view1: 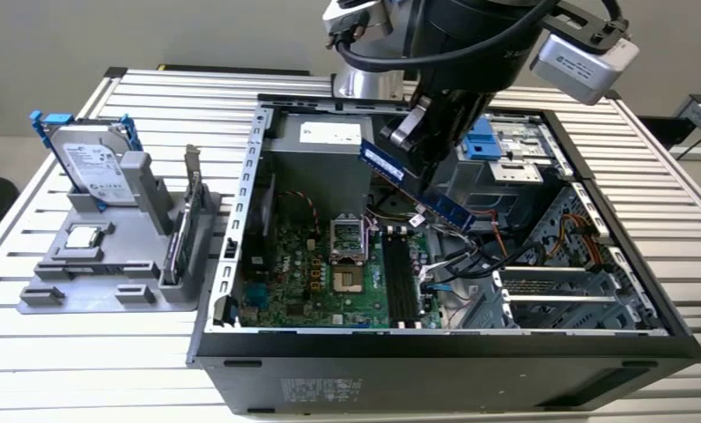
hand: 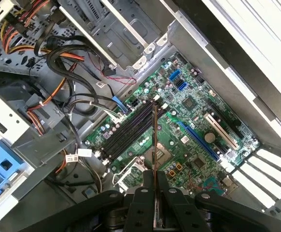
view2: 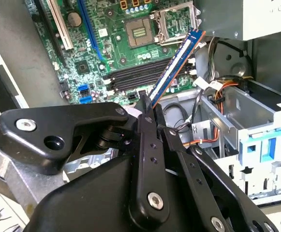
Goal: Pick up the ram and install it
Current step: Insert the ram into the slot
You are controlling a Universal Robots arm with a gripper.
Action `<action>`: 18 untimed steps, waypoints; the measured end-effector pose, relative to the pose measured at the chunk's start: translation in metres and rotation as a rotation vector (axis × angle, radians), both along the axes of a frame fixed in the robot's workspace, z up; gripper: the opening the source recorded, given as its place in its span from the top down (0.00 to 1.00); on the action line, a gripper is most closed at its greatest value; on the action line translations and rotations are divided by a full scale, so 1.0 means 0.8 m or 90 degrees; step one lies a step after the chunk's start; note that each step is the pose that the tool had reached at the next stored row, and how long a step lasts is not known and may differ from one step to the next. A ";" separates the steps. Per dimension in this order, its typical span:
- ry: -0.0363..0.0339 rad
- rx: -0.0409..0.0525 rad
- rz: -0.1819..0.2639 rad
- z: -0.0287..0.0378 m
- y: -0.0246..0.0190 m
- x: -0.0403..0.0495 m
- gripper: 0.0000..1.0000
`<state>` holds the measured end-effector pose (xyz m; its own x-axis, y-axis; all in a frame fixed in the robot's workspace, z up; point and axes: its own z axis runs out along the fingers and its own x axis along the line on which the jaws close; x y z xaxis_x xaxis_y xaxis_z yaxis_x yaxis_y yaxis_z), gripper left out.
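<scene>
Exterior view: the gripper [view1: 407,141] is clenching the ram [view1: 433,196], holding it tilted, clear above the black slots [view1: 400,282]. Lowered at that slant, it is probably risking jamming one end crookedly or snagging the nearby cables [view1: 477,257].

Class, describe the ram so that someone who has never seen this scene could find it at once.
Find the open computer case on the slatted table. Above its green motherboard, the end effector clamps the ram: a thin blue-black stick, tilted in mid-air, unlike the black slots fixed flat on the board.
</scene>
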<state>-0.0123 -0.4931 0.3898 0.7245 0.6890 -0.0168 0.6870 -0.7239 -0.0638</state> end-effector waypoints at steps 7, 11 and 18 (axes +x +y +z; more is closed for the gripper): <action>0.0000 0.0000 -0.020 0.0000 0.0000 0.000 1.00; 0.0000 0.0000 -0.032 0.0000 0.0000 0.000 1.00; 0.0000 0.0000 -0.052 0.0000 0.0000 0.000 1.00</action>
